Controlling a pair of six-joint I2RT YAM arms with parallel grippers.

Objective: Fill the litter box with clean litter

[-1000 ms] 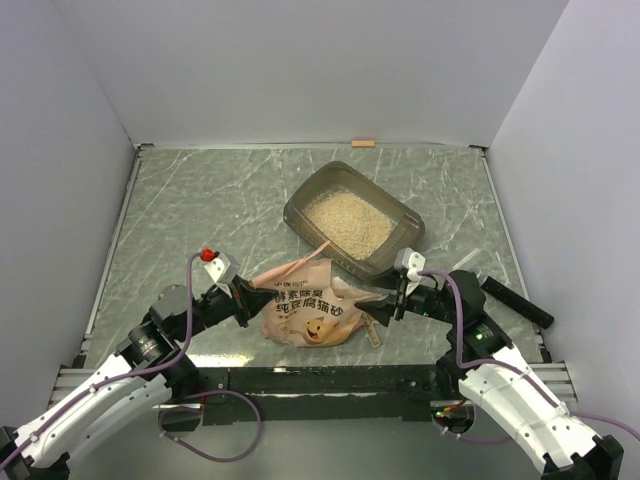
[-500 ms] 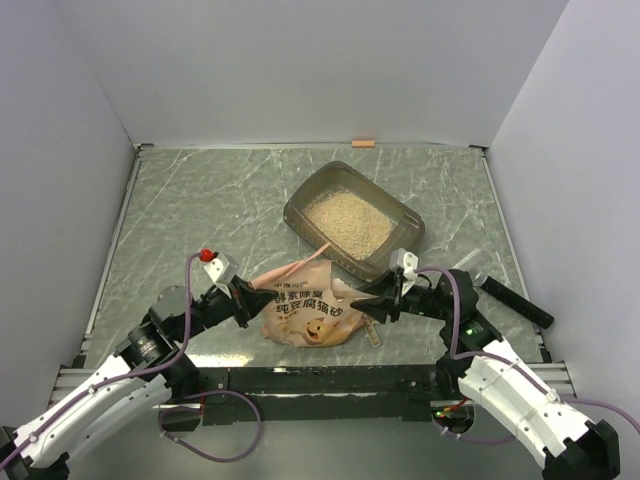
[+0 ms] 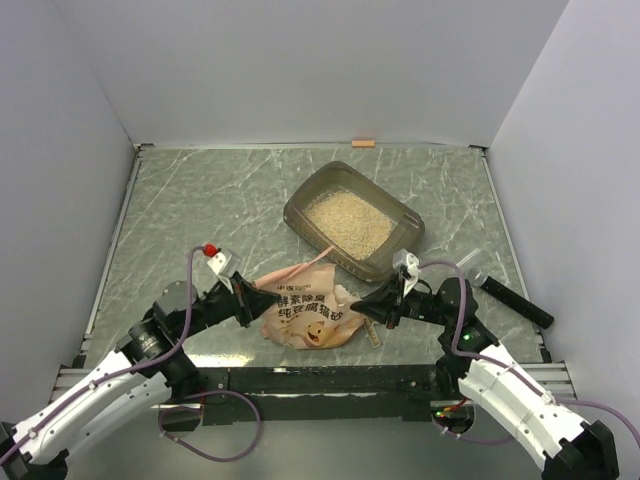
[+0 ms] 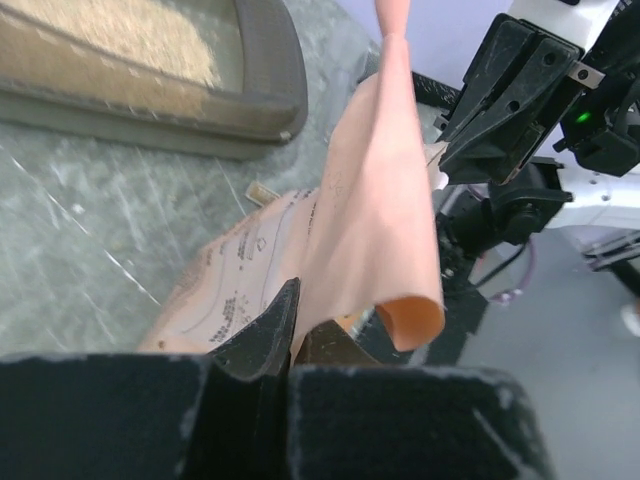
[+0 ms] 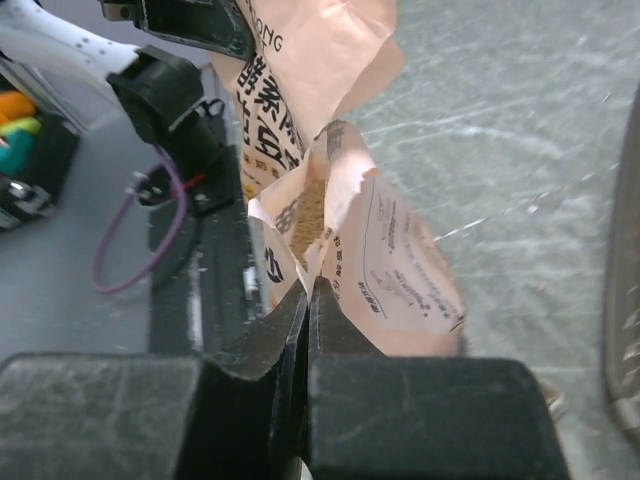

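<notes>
Litter (image 3: 348,222), pale beige and grainy, is lying in a layer across the floor of the litter box (image 3: 385,265), which is sitting at an angle on the marbled table (image 3: 200,210), right of centre. Just nearer to you, the orange-pink printed bag (image 3: 305,315) is hanging crumpled between your two grippers, close to the box's near wall. A thin pink strip (image 3: 305,263) of its torn top is pointing toward the box's near rim. Your left gripper (image 3: 252,300) is pinching the bag's left edge, jaws closed on the film, and in the left wrist view a tall fold of the bag is rising above them. Your right gripper (image 3: 365,305) is clamping the bag's right edge, jaws pressed together on the torn material. The right wrist view is showing some beige grains inside the opening just above them. A small tan scrap (image 3: 372,335) is lying on the table just beside the bag's right corner, under the right gripper. A small tan strip (image 3: 363,143) is resting at the table's far edge, well apart from everything else.
</notes>
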